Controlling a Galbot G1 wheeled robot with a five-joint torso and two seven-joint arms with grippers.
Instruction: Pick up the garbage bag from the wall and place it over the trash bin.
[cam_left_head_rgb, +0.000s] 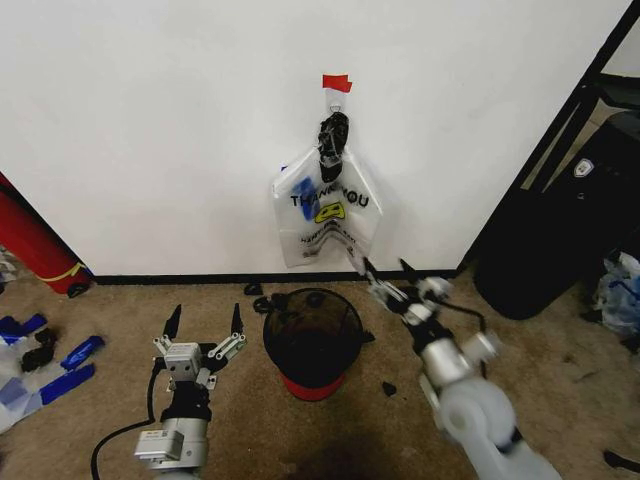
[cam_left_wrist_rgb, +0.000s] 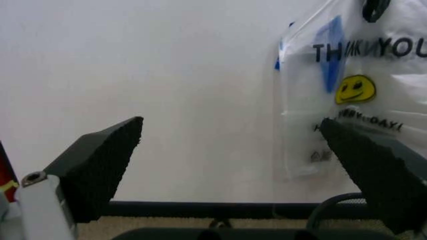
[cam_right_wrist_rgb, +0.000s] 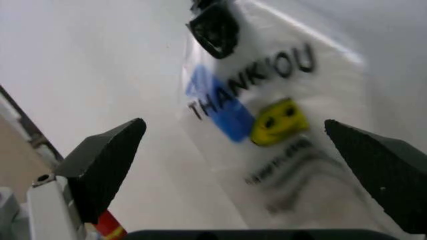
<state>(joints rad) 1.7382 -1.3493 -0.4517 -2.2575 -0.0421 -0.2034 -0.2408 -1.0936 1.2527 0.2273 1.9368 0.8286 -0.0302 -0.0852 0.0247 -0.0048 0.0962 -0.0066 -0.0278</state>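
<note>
White wall (cam_left_head_rgb: 150, 120) behind hung garbage bag (cam_left_head_rgb: 325, 215); right gripper (cam_left_head_rgb: 385, 272) jaws wide, empty.

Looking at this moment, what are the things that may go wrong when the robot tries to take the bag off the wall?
1. The garbage bag is thin film hanging from a small hook; a straight pull could tear its handles instead of lifting them off.
2. The open right gripper is near the bag's bottom edge; a grip there may slip or leave the top hooked.
3. The trash bin stands right below, between the right gripper and the open left gripper, so an arm may knock it.
</note>
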